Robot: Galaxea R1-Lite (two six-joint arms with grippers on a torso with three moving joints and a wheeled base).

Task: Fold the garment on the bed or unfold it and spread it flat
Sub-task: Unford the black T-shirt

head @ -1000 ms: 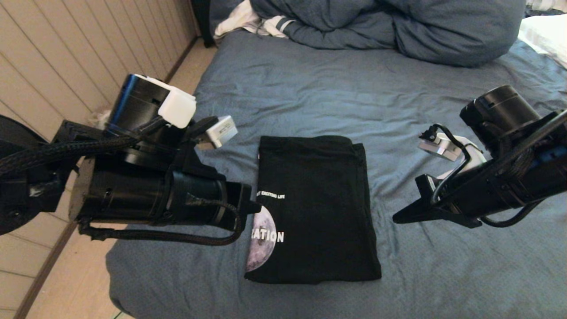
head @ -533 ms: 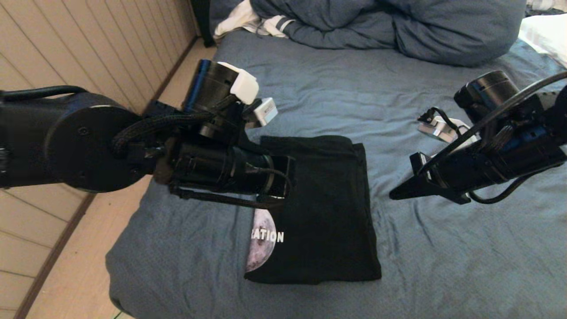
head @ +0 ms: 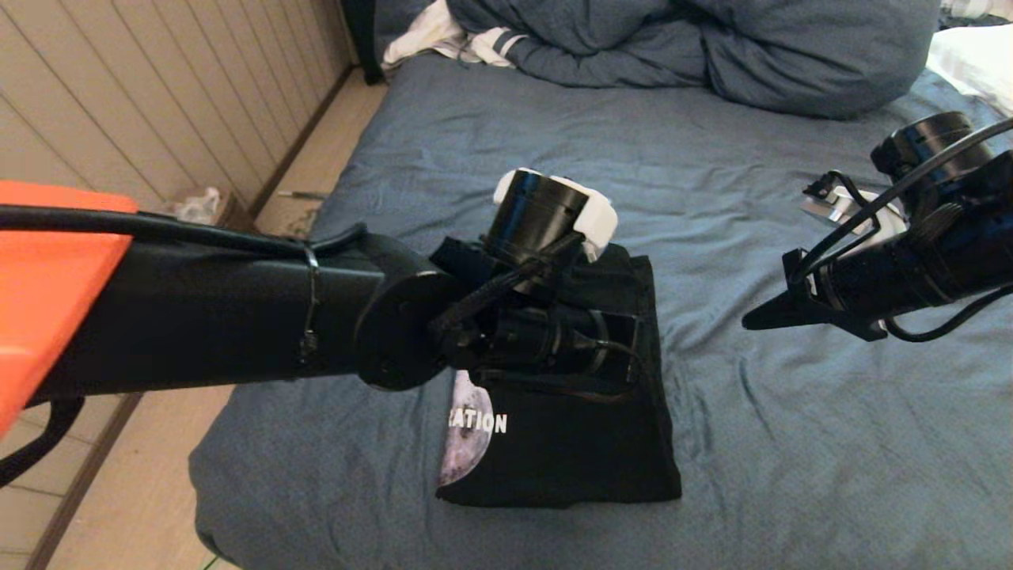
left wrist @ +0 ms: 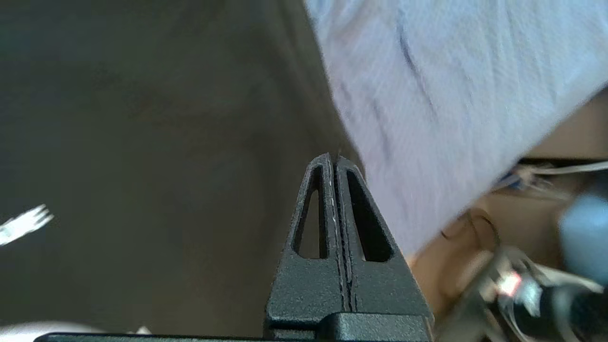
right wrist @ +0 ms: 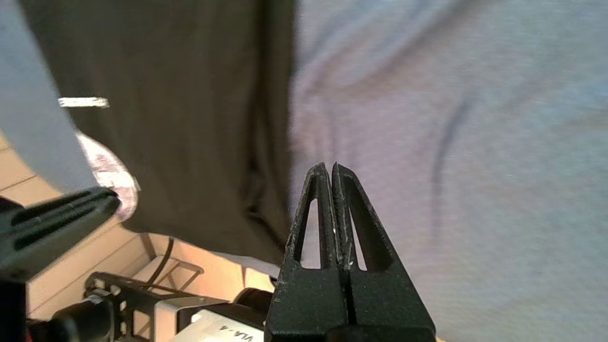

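The left pincer, clenched on nothing, has swung in from the left edge of the folded black T-shirt to near its right edge, while the right pincer, also clenched empty, hangs right, so unfolding looks imminent.

Room setting, head view. A wall of pale beige vertical panelling runs along the left side, meeting a strip of light tan floor bordered by a dark skirting line; a small crumpled pale object sits in a brown bin on that floor near the wall. At the far end, a bulky slate-blue duvet is heaped beside white striped clothing, with a white pillow-like cloth at the far right.
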